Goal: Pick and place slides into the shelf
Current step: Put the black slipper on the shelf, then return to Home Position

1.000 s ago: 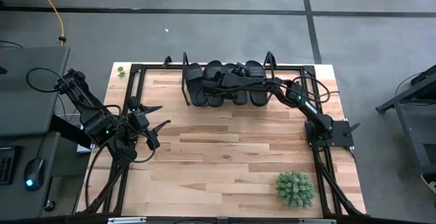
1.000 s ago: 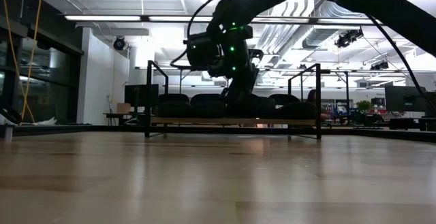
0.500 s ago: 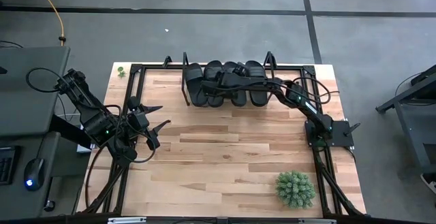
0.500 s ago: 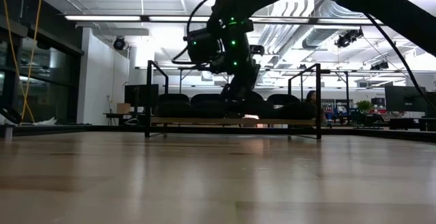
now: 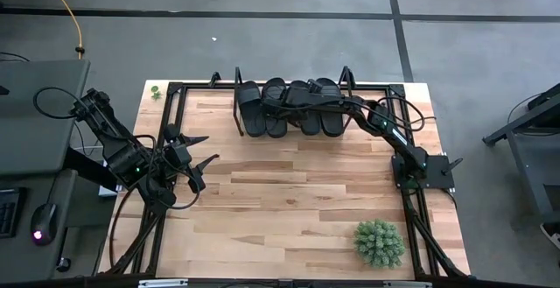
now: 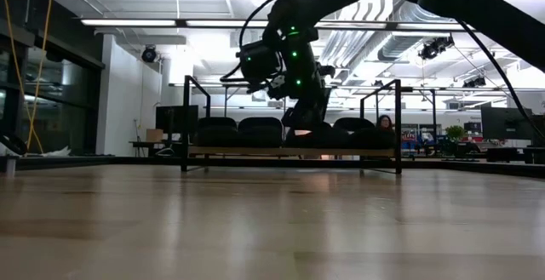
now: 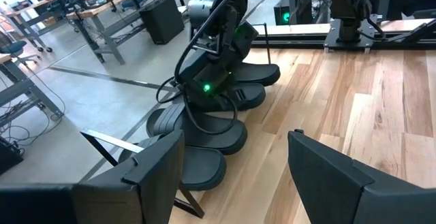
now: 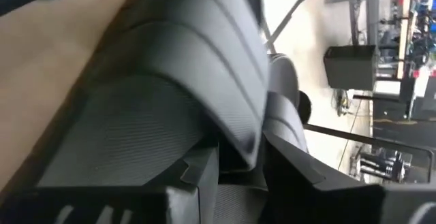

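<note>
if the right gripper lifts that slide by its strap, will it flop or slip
Probably little flop: the slide looks thick, with a moulded, ribbed strap that holds its arch between the right gripper's fingers. Slipping seems unlikely, since its surface looks matte and textured. It may tilt when lifted, being pinched at the strap only. It sits on the shelf among three others, so neighbours could get nudged.

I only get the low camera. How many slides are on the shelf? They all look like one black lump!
Observer: From above, four slides lie side by side on the shelf.
Operator: Is the arm holding one?
Observer: Yes, the right gripper pinches a middle slide's strap.
Operator: Where's the other arm?
Observer: The left gripper waits open near the left edge of the table.
</note>
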